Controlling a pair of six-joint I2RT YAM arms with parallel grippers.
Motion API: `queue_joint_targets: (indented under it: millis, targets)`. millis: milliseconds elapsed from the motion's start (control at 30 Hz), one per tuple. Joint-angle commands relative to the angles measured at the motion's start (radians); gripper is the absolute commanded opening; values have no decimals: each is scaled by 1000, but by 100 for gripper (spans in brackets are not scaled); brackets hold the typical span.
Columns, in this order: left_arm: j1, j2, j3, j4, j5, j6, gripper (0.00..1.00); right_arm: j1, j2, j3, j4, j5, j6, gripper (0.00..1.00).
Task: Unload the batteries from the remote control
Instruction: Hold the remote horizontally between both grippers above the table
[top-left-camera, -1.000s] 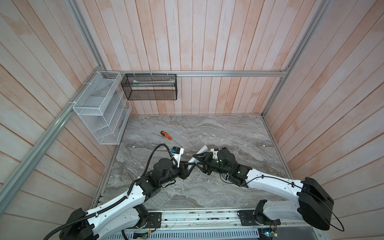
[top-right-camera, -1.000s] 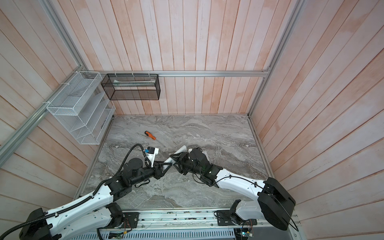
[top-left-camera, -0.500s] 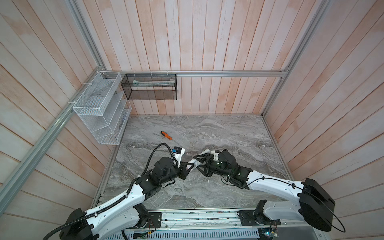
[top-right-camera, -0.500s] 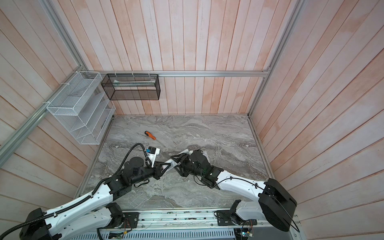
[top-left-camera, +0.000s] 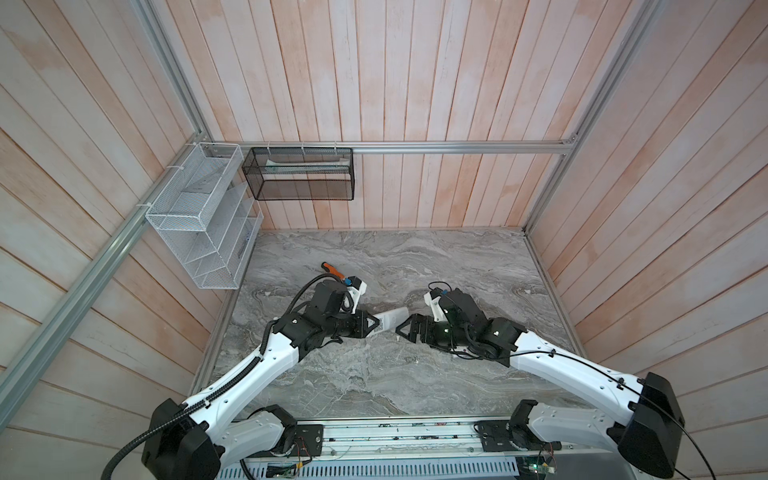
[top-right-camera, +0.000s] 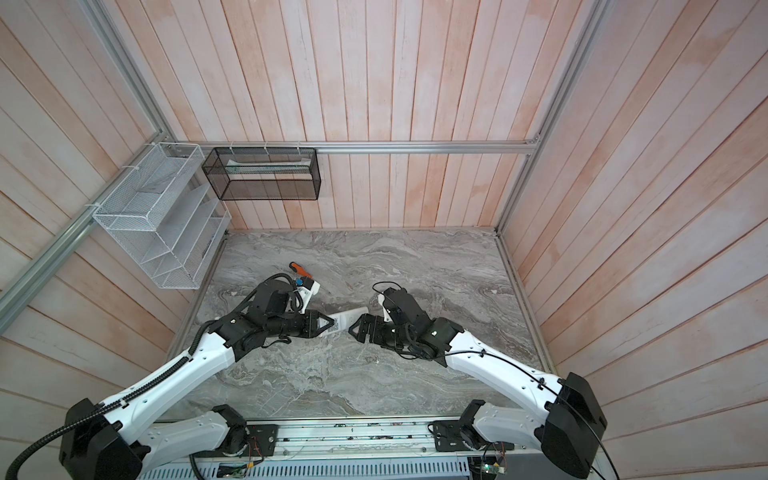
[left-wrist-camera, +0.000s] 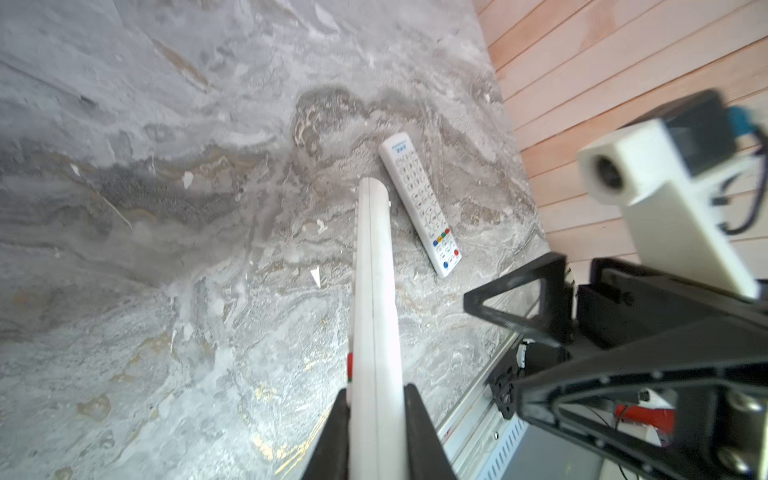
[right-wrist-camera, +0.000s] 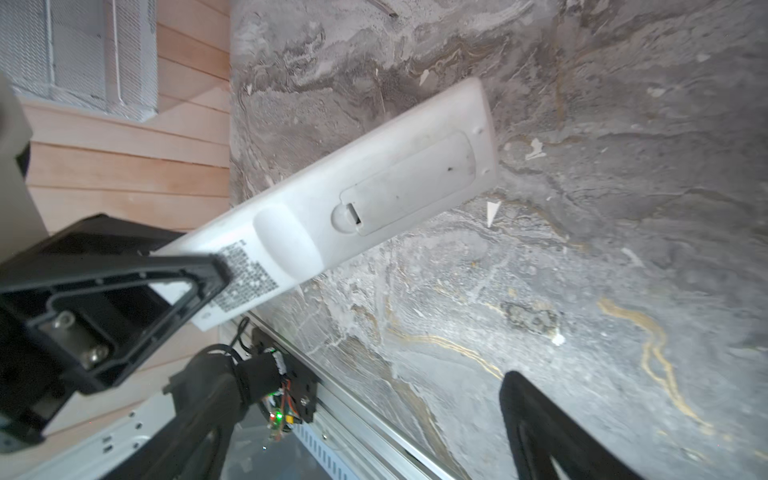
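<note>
Right wrist view: the remote (right-wrist-camera: 365, 187) is held aloft by one end, pinched in the left claw (left-wrist-camera: 376, 395), its cover (right-wrist-camera: 411, 183) shut, batteries presumably beneath, unseen. The right claw (top-left-camera: 402, 330) gapes wide just beside the free end. Best catch the cover's notch and slide it off, left holding steady.

White arm shells (top-left-camera: 266, 363), black joints (top-left-camera: 297, 332), ribbed black cable (top-left-camera: 141, 436), triangular black left claw (top-left-camera: 376, 325).
</note>
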Motion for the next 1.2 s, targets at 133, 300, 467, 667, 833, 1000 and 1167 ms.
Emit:
queue_joint_targets:
  millis: [133, 300, 467, 667, 833, 1000, 1167]
  targets:
    - [40, 56, 8, -67, 169, 28, 8, -14, 44, 34, -35, 26, -180, 98]
    - [81, 75, -22, -67, 238, 34, 10, -22, 142, 80, -15, -1, -216, 98]
    - [100, 103, -33, -89, 238, 41, 10, -31, 214, 69, 20, -65, -207, 98]
    - [110, 123, -70, -73, 216, 37, 10, -34, 247, 29, 92, -101, -175, 98]
    - [111, 120, -103, -62, 180, 40, 9, -41, 271, 2, 128, -141, -163, 98]
    - [115, 103, -137, -41, 175, 28, 8, -47, 288, -26, 154, -163, -150, 98]
    - [115, 93, -152, -30, 187, 23, 7, -54, 295, -48, 183, -173, -148, 97]
